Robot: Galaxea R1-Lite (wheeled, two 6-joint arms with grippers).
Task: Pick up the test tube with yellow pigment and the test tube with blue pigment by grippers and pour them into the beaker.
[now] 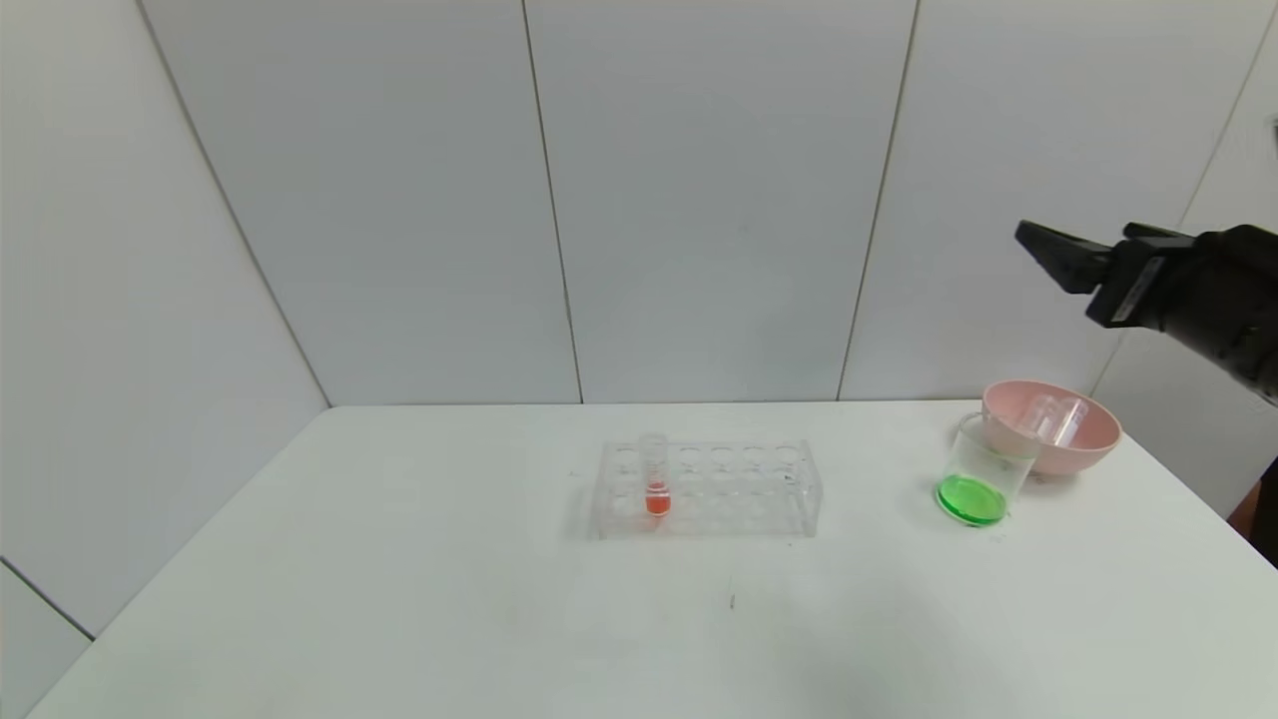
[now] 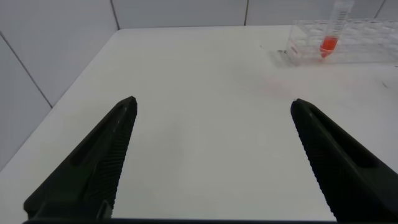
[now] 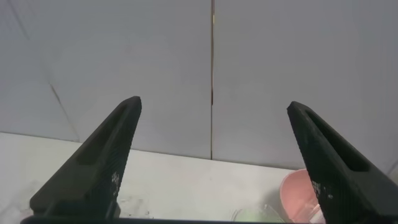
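Observation:
The beaker (image 1: 976, 481) stands at the table's right, against the pink bowl, with bright green liquid at its bottom. No tube with yellow or blue liquid is in view. Clear empty tubes (image 1: 1056, 417) lie in the pink bowl (image 1: 1088, 449). My right gripper (image 1: 1043, 250) is open and empty, raised high in front of the bowl. In the right wrist view its fingers (image 3: 112, 149) frame the wall, with the bowl (image 3: 297, 194) and the beaker's rim (image 3: 264, 215) below. My left gripper (image 2: 213, 106) is open and empty over the table's left part, outside the head view.
A clear tube rack (image 1: 709, 489) stands mid-table and holds one tube with orange-red liquid (image 1: 656, 494). It also shows in the left wrist view (image 2: 348, 40). Grey wall panels close in the back and the left side. The table's right edge (image 1: 1213, 504) is near the bowl.

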